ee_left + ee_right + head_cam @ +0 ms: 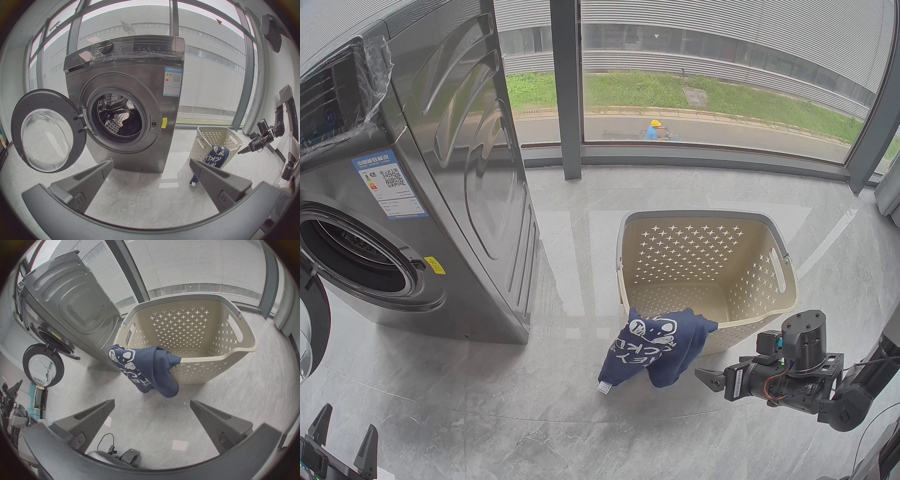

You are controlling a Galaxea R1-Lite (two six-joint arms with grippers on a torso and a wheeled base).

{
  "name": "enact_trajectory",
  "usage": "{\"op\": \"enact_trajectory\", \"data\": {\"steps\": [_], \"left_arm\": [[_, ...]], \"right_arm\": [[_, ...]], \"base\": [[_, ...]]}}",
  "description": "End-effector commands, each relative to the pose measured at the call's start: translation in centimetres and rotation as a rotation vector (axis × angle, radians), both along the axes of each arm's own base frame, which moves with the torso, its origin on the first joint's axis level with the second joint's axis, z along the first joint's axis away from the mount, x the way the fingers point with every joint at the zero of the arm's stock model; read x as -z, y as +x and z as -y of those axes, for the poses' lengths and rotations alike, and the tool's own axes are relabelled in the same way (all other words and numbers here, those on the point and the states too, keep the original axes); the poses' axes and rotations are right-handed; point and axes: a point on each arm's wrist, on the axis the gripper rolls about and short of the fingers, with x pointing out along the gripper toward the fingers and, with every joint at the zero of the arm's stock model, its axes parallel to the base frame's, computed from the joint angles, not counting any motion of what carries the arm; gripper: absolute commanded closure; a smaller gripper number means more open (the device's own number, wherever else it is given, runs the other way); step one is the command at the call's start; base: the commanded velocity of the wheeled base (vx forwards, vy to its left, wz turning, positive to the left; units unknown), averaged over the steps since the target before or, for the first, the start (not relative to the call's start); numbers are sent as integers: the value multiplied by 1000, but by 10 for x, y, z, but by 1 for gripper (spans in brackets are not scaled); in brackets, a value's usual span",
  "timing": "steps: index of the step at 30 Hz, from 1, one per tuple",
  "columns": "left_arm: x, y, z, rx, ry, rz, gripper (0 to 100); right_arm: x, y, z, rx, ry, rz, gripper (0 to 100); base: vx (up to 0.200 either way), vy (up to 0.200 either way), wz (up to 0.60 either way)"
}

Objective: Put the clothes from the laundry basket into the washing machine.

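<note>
A navy garment with white print (656, 350) hangs over the near rim of the laundry basket (700, 215), just right of centre in the lower half of the head view. Most of the cloth falls down the outside wall, and its lowest corner touches the grey floor (562, 262). The right wrist view shows the same garment (147, 371) draped across the rim at one corner of the cream, star-perforated basket (193, 330), whose bottom shows bare.

The right gripper (705, 377) hangs low at the lower right of the head view, just beside the hanging cloth and not touching it. In its own view its fingers (93, 418) stand wide apart with nothing between them.

The washing machine (469, 187) fills the upper left of the head view, well apart from the basket. Its round door (47, 131) is swung fully aside, leaving the drum opening (356, 256) uncovered. In the left wrist view something dark lies low in the drum (120, 117).

The left gripper (347, 420) sits in the bottom left corner of the head view, facing the machine. Its fingers (90, 178) are spread and hold nothing.
</note>
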Motion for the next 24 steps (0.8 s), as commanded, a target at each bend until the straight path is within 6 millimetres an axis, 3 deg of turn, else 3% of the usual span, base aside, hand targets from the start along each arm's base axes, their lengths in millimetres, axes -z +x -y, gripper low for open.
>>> {"op": "enact_trajectory", "data": {"steps": [1,7,24], "left_arm": [[5,0,0,-1,0,0,0],[5,0,0,-2,0,0,0],[5,0,0,1,-2,0,0]], "right_arm": [[22,16,-18,3,-17,16,0],[39,28,-32,-6,-14,46,0],[59,64,-57,2,26,102,0]], "base": [[0,0,0],[0,0,0],[0,0,0]]}}
